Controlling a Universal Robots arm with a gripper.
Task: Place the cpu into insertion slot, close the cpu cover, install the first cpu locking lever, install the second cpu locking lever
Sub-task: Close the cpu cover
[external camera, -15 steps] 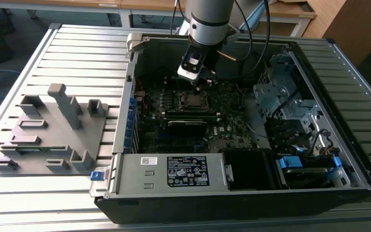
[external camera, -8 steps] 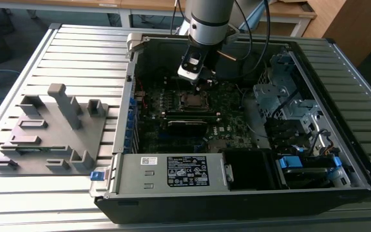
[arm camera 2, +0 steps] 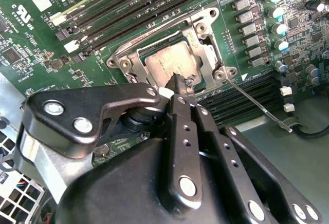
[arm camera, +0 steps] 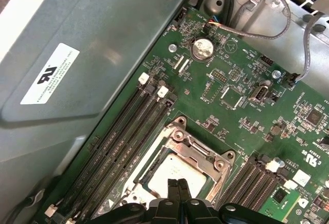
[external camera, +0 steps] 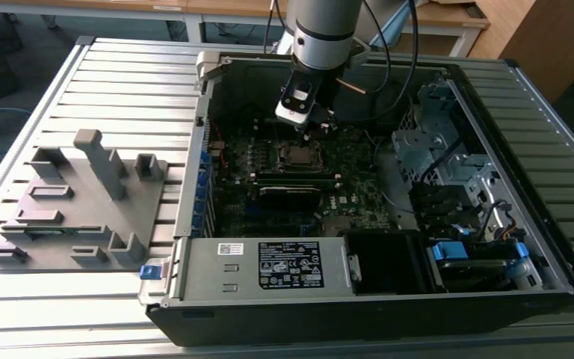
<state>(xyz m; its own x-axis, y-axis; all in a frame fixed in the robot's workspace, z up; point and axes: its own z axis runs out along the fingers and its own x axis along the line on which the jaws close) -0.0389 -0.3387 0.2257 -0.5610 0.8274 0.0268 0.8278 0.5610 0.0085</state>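
Case (external camera: 367, 323) open above motherboard (external camera: 359, 196), memory slots (arm camera: 123, 142) flanking cpu cover (arm camera: 198, 152), lever (arm camera 2: 257, 103) jutting

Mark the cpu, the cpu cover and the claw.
cpu (arm camera 2: 164, 62): second wrist view, on its bare silver top.
cpu cover (arm camera 2: 206, 50): second wrist view, on the frame's side strip.
claw (arm camera: 177, 184): first wrist view, between its fingertips.

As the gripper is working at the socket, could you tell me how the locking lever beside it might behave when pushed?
The locking lever is a thin metal rod, so it probably flexes springily and is light. Its smooth, narrow surface may let the shut gripper slide off. It likely pivots at the cpu cover.
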